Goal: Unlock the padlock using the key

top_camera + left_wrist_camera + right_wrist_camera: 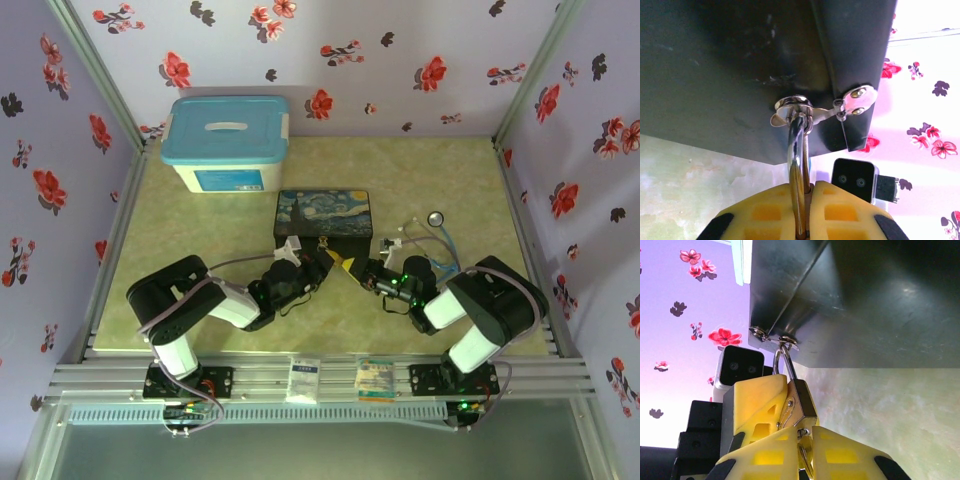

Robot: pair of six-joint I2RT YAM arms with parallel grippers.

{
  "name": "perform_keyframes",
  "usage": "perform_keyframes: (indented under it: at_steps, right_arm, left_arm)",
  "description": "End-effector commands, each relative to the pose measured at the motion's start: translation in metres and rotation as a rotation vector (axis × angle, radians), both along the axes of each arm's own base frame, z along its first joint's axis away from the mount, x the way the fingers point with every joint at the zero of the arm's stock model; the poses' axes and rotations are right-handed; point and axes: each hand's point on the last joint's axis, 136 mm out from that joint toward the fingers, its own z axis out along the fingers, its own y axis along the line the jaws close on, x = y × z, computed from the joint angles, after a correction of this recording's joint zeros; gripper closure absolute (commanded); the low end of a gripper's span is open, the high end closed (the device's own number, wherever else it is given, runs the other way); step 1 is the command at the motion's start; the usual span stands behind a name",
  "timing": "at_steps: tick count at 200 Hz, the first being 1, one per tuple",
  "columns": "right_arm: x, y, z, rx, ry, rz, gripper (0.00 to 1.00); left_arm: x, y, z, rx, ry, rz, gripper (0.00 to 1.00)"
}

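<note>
Overhead: bin [228, 140] at far left of the table [450, 170]. Both arms meet at the near face of the box [323, 215], with the stethoscope [432, 232] just right of it. Padlock and key are too small to resolve from here.

Left wrist: left gripper [805, 200] clamped on the padlock [797, 150]. Its silver shackle runs up through the hasp [795, 107] on the box wall. The body is hidden between the pads.

Right wrist: the brass body is in view, hanging from the hasp and pinched by the left pads [760, 400]. Right gripper [805, 450] is closed on the key [801, 433]. The key's tip meets the body's underside; cannot tell whether it is seated.
</note>
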Motion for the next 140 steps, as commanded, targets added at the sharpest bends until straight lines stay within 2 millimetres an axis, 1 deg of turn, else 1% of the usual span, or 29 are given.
perform_keyframes:
  at_steps: [1,17,40,57,75,90,98,111,123,131,140]
  right_arm:
    - [0.002,0.004,-0.001,-0.025,-0.063,-0.006,0.89]
    - [0.001,0.008,-0.005,-0.048,-0.082,0.001,0.90]
    - [0.005,0.008,-0.010,-0.067,-0.077,-0.029,0.92]
    - [0.008,0.007,-0.010,-0.065,-0.069,-0.047,0.93]
    - [0.011,0.011,-0.001,-0.017,-0.036,-0.042,0.96]
    - [0.015,0.014,0.003,0.052,0.051,-0.061,1.00]
    - [0.016,0.017,0.008,0.087,0.086,-0.056,1.00]
    - [0.013,0.022,0.026,0.141,0.091,-0.035,1.00]
    - [0.013,0.018,0.039,0.190,0.110,-0.046,1.00]
    - [0.015,0.014,0.040,0.219,0.158,-0.067,1.00]
    - [0.018,0.008,0.032,0.248,0.249,-0.101,1.00]
  left_arm:
    - [0.001,-0.011,0.018,-0.053,-0.044,-0.007,1.00]
    - [0.000,-0.009,0.017,-0.052,-0.040,-0.004,1.00]
    - [-0.002,-0.008,0.015,-0.047,-0.037,-0.003,1.00]
    - [-0.003,-0.008,0.014,-0.044,-0.036,-0.005,1.00]
    - [-0.003,-0.008,0.012,-0.041,-0.033,-0.003,1.00]
    - [-0.004,-0.008,0.013,-0.049,-0.043,-0.005,1.00]
    - [-0.003,-0.008,0.014,-0.055,-0.048,-0.003,1.00]
    - [-0.003,-0.008,0.016,-0.055,-0.055,-0.005,1.00]
    - [-0.003,-0.008,0.018,-0.057,-0.064,-0.008,1.00]
    - [-0.003,-0.009,0.022,-0.062,-0.075,-0.010,1.00]
    - [-0.003,-0.009,0.024,-0.068,-0.084,-0.011,1.00]
